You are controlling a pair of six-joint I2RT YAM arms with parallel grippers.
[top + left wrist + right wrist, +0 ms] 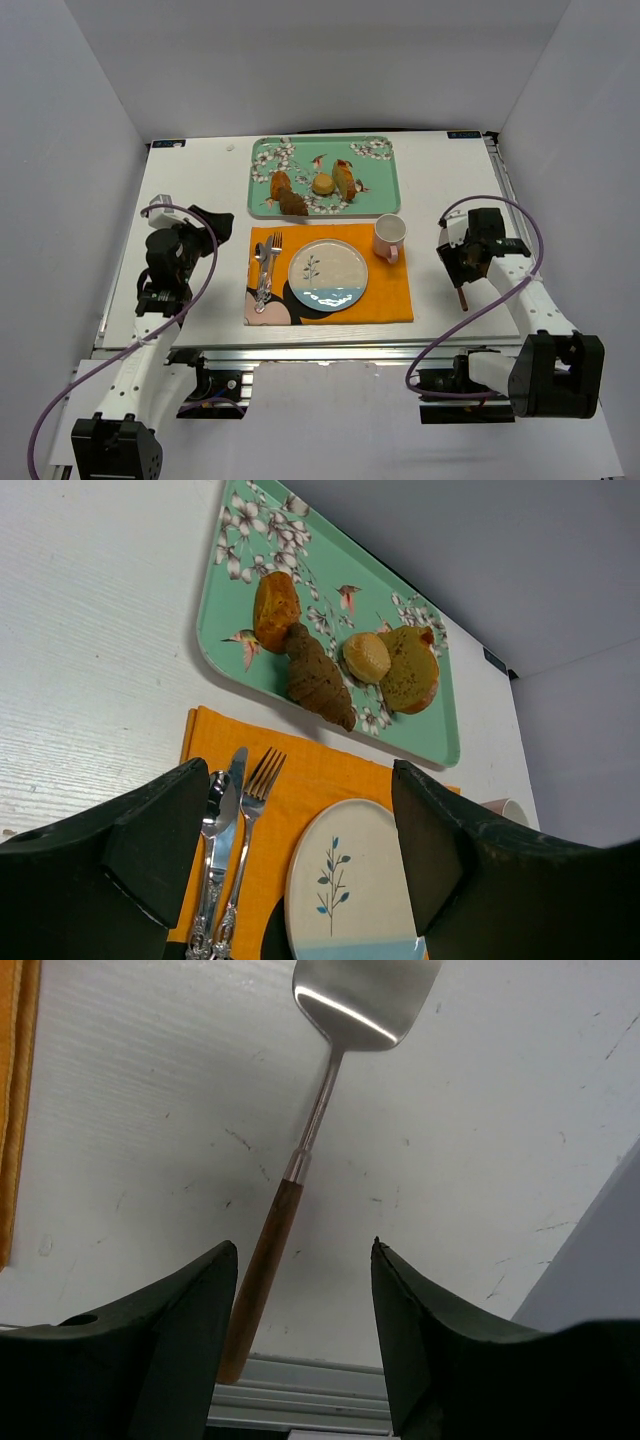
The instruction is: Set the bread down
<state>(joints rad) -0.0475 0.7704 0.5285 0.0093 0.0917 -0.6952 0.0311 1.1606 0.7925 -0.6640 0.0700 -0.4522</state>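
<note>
The bread (344,180) is a golden-tan slice with a darker crust. It leans at the right of the teal floral tray (385,190), beside a small round bun (323,184); it also shows in the left wrist view (410,668). The white plate (328,274) with a blue band sits bare on the orange placemat (390,295). My left gripper (212,228) is open and empty, left of the placemat, aimed toward the plate (350,880) and tray. My right gripper (458,268) is open over a spatula (300,1160) on the table, its wooden handle close to the left finger (170,1340), not gripped.
A golden-orange pastry and a dark brown croissant (285,192) lie on the tray's left part. A pink mug (389,237) stands at the placemat's back right corner. A fork, knife and spoon (265,265) lie left of the plate. Grey walls close in on both sides.
</note>
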